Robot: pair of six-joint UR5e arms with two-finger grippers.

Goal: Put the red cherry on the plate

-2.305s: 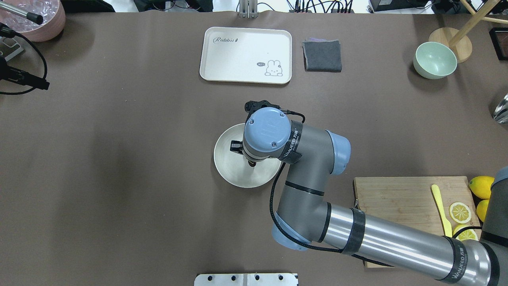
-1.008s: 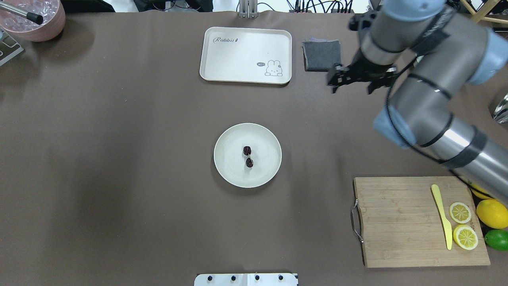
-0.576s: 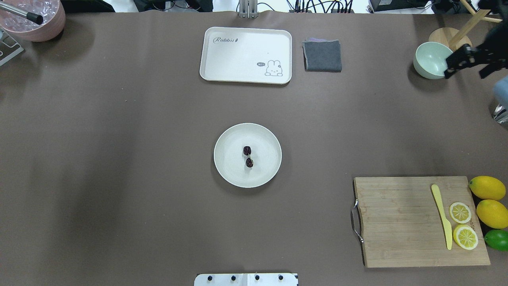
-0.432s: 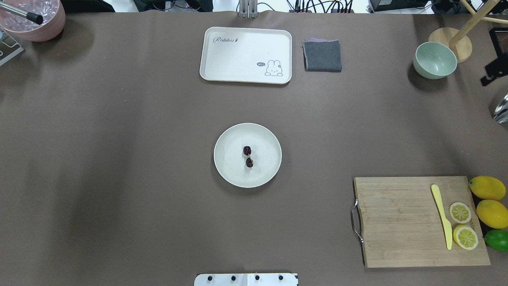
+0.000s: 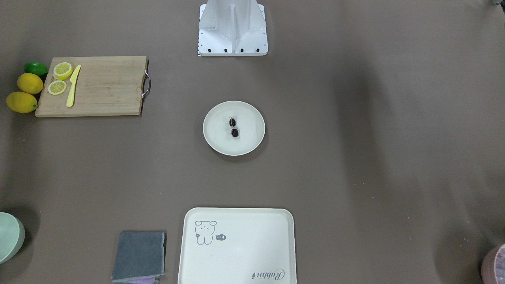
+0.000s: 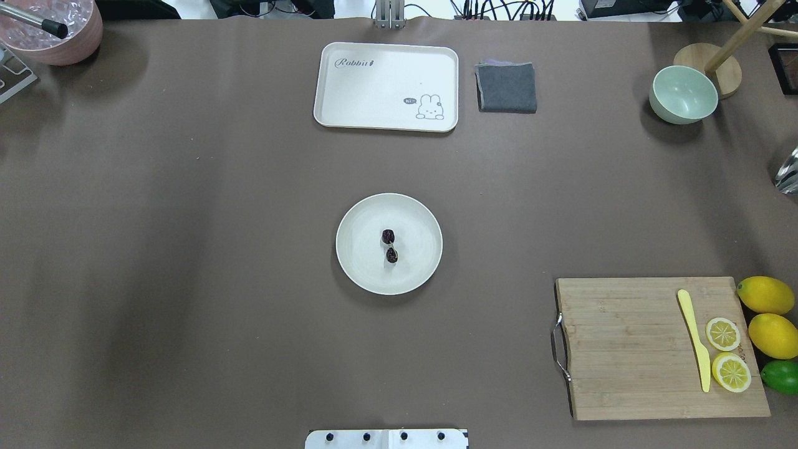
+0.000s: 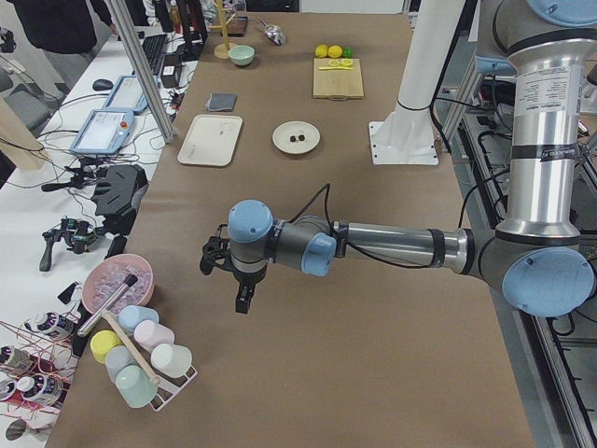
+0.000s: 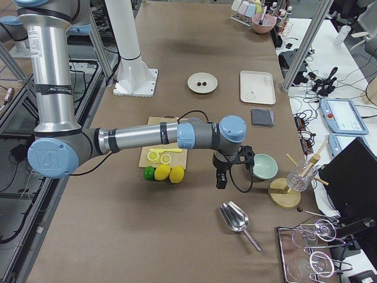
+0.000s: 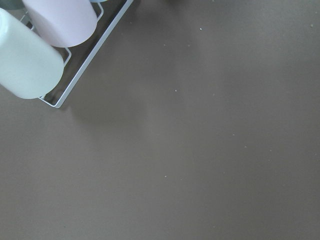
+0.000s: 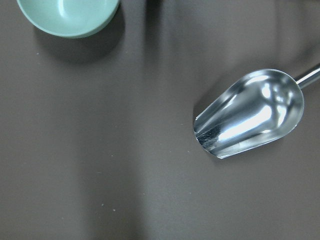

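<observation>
Brown tabletop (image 6: 187, 249), both arms stretched low toward opposite ends. Left arm (image 7: 392, 245) reaches to the left end, left gripper (image 7: 242, 301) hangs above bare surface near the wire rack of pastel cups (image 7: 140, 359); seen only from the side, cannot tell if its fingers are spread or pressed together. Right arm (image 8: 141, 137) reaches to the right end, right gripper (image 8: 221, 178) hangs between the pale green bowl (image 6: 683, 95) and the metal scoop (image 10: 250, 115); finger state likewise cannot be told. Wooden cutting board (image 6: 623, 349) sits at the right corner on the robot's edge, carrying a yellow knife (image 6: 693, 340) and two lemon slices (image 6: 723, 333). Cream rabbit tray (image 6: 386, 87) lies mid far edge, folded grey cloth (image 6: 506, 87) just beside it. Plate (image 6: 361, 249) sits at the tabletop's centre. Two red cherries lie on the plate near its middle, clear of both grippers.
</observation>
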